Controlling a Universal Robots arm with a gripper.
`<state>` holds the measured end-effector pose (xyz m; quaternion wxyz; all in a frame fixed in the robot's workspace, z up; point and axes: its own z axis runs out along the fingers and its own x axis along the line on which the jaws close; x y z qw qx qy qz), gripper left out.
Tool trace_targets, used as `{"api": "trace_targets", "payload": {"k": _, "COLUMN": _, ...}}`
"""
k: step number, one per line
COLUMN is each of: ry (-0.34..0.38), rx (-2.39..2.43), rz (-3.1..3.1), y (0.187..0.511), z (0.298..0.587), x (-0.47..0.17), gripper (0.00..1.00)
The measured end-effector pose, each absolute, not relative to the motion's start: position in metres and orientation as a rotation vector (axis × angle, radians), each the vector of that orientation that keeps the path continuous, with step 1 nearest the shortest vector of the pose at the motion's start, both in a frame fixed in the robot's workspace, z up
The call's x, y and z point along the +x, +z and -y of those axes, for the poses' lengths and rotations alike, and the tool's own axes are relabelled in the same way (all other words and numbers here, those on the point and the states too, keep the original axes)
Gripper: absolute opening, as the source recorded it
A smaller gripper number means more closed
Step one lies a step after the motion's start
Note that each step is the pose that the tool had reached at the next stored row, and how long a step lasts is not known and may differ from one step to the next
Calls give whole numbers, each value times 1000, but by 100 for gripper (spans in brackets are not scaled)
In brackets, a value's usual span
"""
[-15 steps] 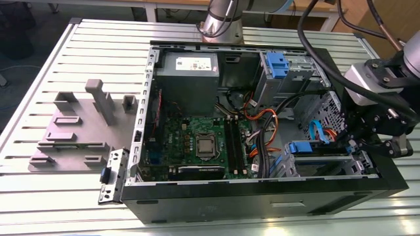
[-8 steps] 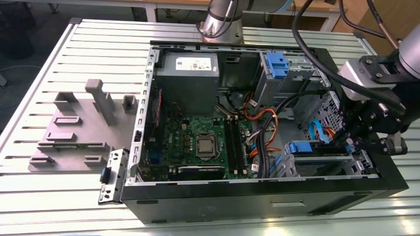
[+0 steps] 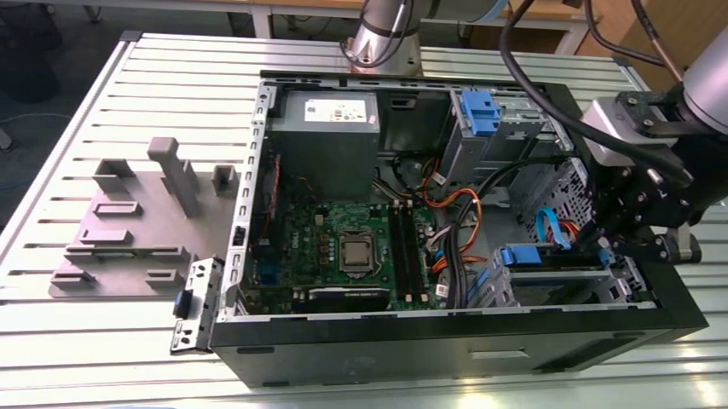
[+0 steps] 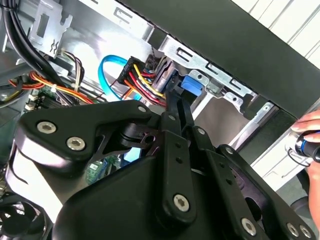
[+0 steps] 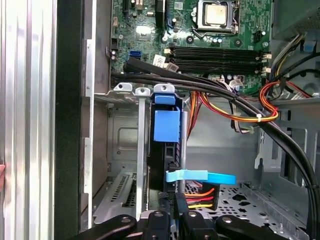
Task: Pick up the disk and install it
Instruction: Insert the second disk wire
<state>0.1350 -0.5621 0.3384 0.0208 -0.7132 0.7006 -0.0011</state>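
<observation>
The disk (image 5: 165, 127) stands edge-on in the lower drive cage (image 5: 125, 130) of the open computer case, its blue carrier handle facing the motherboard. In the exterior view its blue handle (image 3: 528, 255) shows at the cage's inner end, near the case's front corner at the exterior view's right. My gripper (image 3: 609, 245) reaches into the case from that side. Its fingers (image 5: 161, 199) sit close together on the disk's rear edge. In the second wrist view the gripper (image 4: 172, 97) points at the blue handle (image 4: 191, 88).
A blue data cable (image 5: 200, 176) and a bundle of red, yellow and black wires (image 5: 200, 197) run beside the disk. Thick black cables (image 5: 240, 107) cross above the cage. Another blue carrier (image 3: 478, 111) sits in the upper bay. A person's hand (image 4: 311, 134) is outside the case wall.
</observation>
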Motion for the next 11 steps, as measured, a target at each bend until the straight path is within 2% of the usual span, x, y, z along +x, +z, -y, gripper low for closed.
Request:
{"api": "trace_targets", "payload": {"k": 3, "ry": -7, "rx": -2212, "rz": -2175, "y": 338, "z": 561, "x": 135, "gripper": 16}}
{"api": "trace_targets", "payload": {"k": 7, "ry": -50, "rx": -2231, "rz": -2194, "y": 338, "z": 560, "x": 135, "gripper": 16}}
{"api": "trace_targets", "payload": {"k": 11, "ry": -53, "rx": -2231, "rz": -2195, "y": 338, "z": 558, "x": 134, "gripper": 16}}
